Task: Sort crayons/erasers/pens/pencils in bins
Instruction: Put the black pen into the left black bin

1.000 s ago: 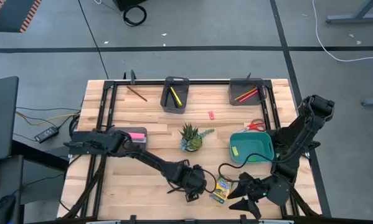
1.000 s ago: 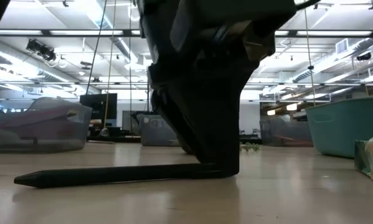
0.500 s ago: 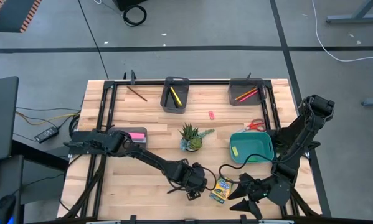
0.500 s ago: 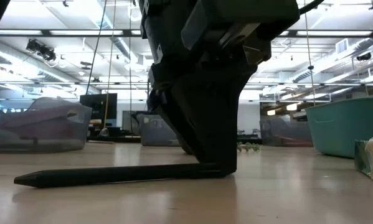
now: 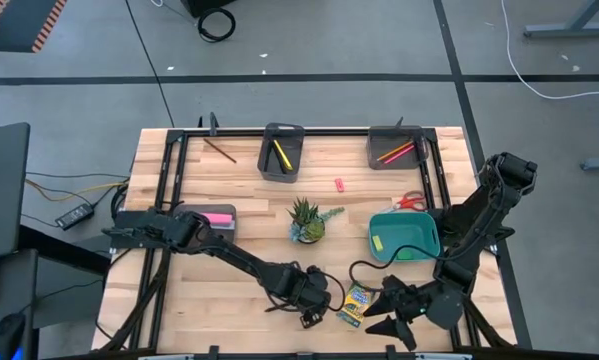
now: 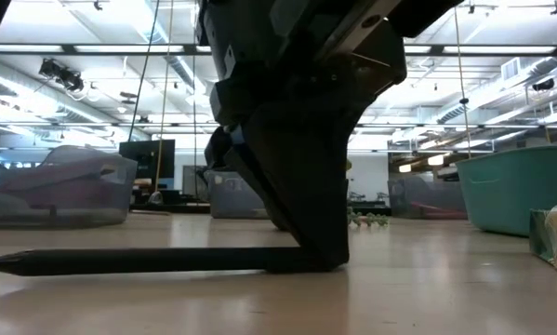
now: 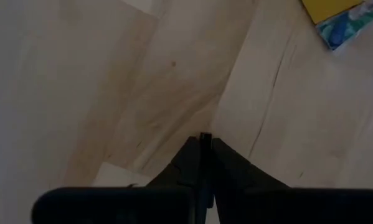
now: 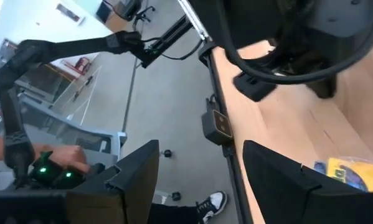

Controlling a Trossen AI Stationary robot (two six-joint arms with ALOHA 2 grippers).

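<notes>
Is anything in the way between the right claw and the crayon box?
Nothing visible. The right gripper hangs open right beside the crayon box, with only bare table between them. The left gripper sits on the box's other side.

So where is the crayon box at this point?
In the high view the crayon box lies flat on the table's near edge, between the left gripper and the open right gripper, nearer than the teal bin.

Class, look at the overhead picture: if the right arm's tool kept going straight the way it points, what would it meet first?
Probably the small yellow-and-green printed cardboard crayon box. The right tool, fingers spread, points left across the table toward it; height is unclear, so it might pass above.
</notes>
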